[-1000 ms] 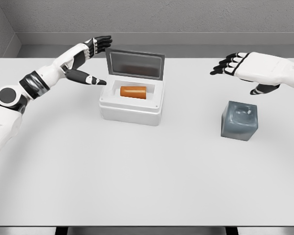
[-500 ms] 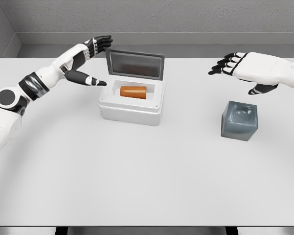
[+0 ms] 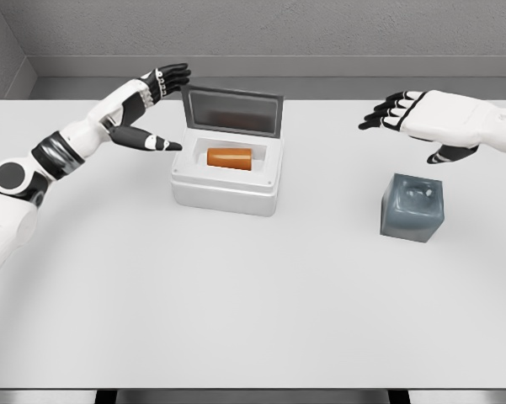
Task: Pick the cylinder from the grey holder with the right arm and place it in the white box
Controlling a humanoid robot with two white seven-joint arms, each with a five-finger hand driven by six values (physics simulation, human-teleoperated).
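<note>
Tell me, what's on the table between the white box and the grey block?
Nothing. In the head view, only bare table lies between the white box and the grey holder. The orange cylinder rests inside the box.

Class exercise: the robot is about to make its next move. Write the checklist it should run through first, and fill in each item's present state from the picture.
1. Orange cylinder lies inside the white box: ok.
2. Grey holder has no cylinder in it: ok.
3. Right hand open, holding nothing, above and behind the holder: ok.
4. Box lid shut: not ok, it stands open behind the box.
5. Left hand open beside the lid's left edge, holding nothing: ok.
6. Left hand touching the lid: cannot tell.
</note>
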